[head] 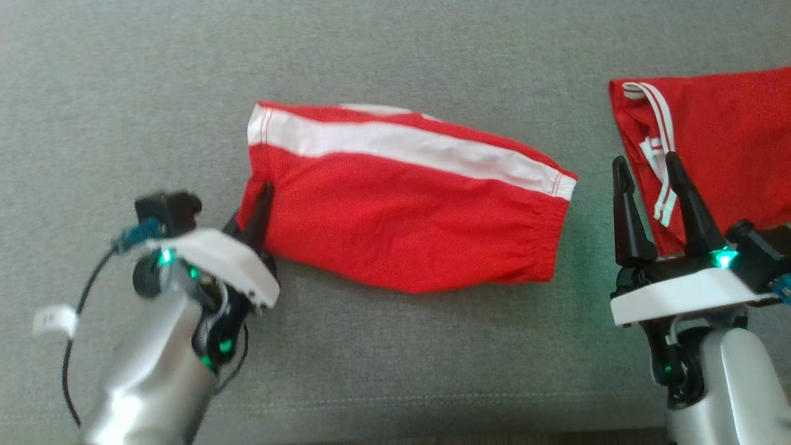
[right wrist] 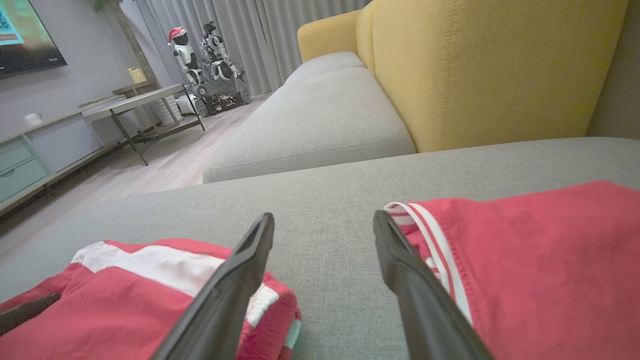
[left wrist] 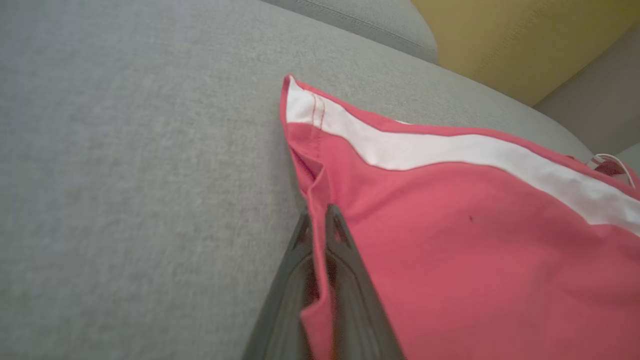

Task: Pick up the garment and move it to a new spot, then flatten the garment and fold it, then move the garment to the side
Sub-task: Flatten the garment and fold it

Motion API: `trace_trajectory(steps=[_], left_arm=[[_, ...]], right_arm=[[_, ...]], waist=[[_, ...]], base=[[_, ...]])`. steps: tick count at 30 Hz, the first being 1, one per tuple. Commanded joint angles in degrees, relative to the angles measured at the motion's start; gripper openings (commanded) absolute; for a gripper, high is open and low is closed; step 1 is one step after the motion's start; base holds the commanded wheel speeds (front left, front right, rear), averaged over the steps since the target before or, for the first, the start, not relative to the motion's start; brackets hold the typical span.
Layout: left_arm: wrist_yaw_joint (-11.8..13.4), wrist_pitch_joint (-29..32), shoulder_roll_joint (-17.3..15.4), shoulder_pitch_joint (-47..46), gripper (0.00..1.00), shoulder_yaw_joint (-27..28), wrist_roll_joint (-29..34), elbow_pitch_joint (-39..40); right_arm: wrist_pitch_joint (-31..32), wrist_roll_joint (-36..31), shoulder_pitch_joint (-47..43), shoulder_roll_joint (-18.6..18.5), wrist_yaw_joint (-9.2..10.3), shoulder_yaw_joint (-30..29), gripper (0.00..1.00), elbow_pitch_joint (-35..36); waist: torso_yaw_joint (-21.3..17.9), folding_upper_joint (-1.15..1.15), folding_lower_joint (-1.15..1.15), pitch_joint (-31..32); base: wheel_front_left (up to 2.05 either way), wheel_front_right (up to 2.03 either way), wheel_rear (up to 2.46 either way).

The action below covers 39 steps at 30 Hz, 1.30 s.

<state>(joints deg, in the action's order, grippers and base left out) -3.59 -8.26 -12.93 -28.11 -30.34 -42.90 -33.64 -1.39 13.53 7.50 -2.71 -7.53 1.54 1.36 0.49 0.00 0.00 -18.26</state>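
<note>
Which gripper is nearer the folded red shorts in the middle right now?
Left. The left gripper is shut on the shorts' left edge. The right gripper hangs open off their right end, beside another red garment.

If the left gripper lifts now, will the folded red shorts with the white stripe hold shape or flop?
Probably floppy and light: the red white-striped shorts are thin cloth, pinched at one edge by the left gripper. The fold may fall open, since the right gripper stands open, off them.
</note>
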Motion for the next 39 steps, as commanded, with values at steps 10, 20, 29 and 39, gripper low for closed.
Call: trace_trajectory(steps=[10, 20, 29, 39], left_arm=[[6.2, -0.1, -3.7, 9.0, 0.19, 3.8, -1.7, 14.5], [10.5, -5.5, -5.8, 10.5, 1.0, 5.6, 3.9, 20.8], [14.8, -6.7, -8.3, 16.6, 1.0, 11.5, 13.5, 31.8], [14.5, -6.7, -9.5, 22.9, 1.0, 12.0, 16.2, 34.5]], right_arm=[[1.5, -2.2, 0.5, -0.2, 0.04, 1.0, 1.0, 3.0], [2.1, -6.0, 0.0, -0.2, 0.04, 1.0, 1.0, 3.5], [3.2, -7.7, -2.8, -0.2, 0.04, 0.4, 1.0, 4.0], [4.0, -7.8, -6.8, -0.2, 0.04, -0.4, 1.0, 4.2]], waist=[[2.1, 0.0, 0.0, 1.5], [2.1, 0.0, 0.0, 4.4], [2.5, 0.0, 0.0, 8.6], [2.5, 0.0, 0.0, 10.9]], base=[[0.0, 0.0, 0.0], [0.0, 0.0, 0.0], [0.0, 0.0, 0.0], [0.0, 0.0, 0.0]])
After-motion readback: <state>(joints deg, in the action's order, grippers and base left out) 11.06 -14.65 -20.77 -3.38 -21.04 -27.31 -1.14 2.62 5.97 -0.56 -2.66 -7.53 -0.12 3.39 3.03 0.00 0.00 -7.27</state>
